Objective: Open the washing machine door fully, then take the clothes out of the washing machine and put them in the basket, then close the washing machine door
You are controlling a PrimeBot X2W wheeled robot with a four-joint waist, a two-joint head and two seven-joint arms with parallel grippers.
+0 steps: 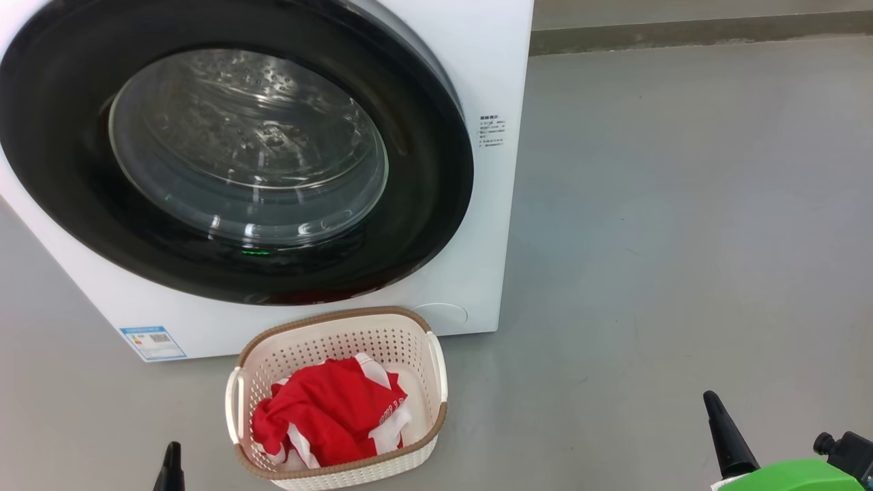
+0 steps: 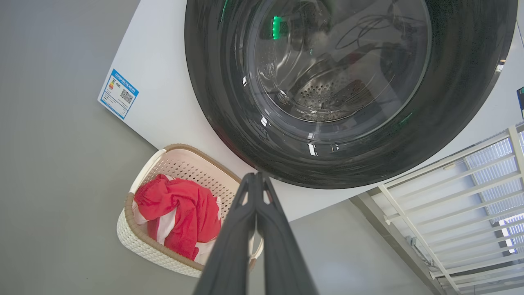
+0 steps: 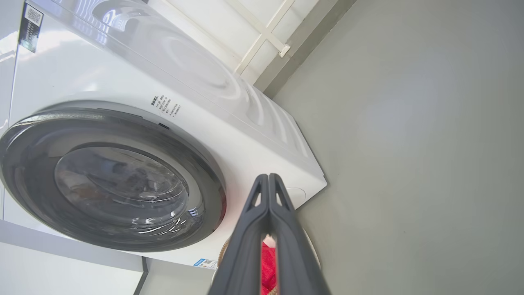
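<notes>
The white washing machine [image 1: 481,82] stands ahead with its black-rimmed round door [image 1: 245,273] closed flat against the front, and the steel drum shows through the glass. On the floor before it sits the cream basket [image 1: 416,344], with red and white clothes [image 1: 327,412] heaped inside. My left gripper [image 1: 172,458] is low at the left of the basket, shut and empty. At the lower right my right gripper [image 1: 715,412] is shut and empty too. In the left wrist view the left gripper [image 2: 256,177] points between the basket [image 2: 139,241] and the door [image 2: 229,102]. The right gripper [image 3: 268,178] points toward the machine's lower corner.
Bare grey floor [image 1: 682,239] stretches to the right of the machine up to a wall base [image 1: 682,31]. A blue sticker [image 1: 153,342] marks the machine's lower left front. A white window frame [image 2: 470,196] shows beside the machine in the left wrist view.
</notes>
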